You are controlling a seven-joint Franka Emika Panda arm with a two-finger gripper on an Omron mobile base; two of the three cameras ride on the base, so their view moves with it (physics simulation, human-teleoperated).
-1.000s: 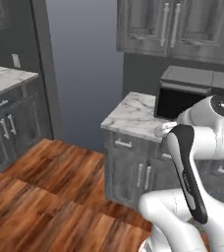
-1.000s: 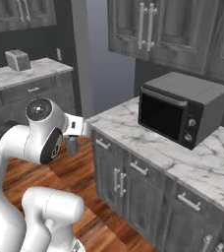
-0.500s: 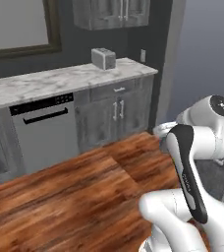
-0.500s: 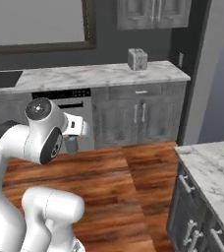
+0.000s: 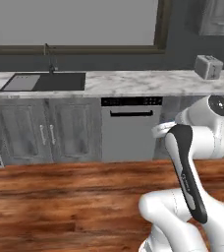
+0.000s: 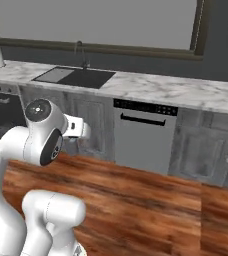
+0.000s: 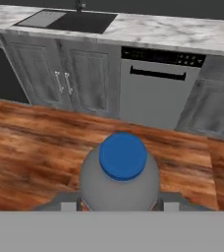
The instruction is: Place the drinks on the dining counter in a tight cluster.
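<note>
Between the tool's (image 7: pixel 120 205) dark fingers, which pinch its sides, a rounded grey bottle (image 7: pixel 119 182) with a smooth blue cap (image 7: pixel 123 156) stands upright, its long axis running straight toward the hand camera. Below lies glossy wood-plank floor (image 7: pixel 30 147). Beyond stand grey panelled cabinets (image 7: pixel 79 78), a steel-fronted dishwasher (image 7: pixel 155 93) and a veined marble bench (image 5: pixel 133 82) carrying a dark sink (image 5: pixel 42 81) and a toaster (image 5: pixel 208 66).

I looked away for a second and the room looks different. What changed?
The base turned, so the cameras swung from the microwave corner to the sink and dishwasher; the furniture itself did not move. The arm kept its folded pose, with the tool closed around a grey bottle with a blue cap.
</note>
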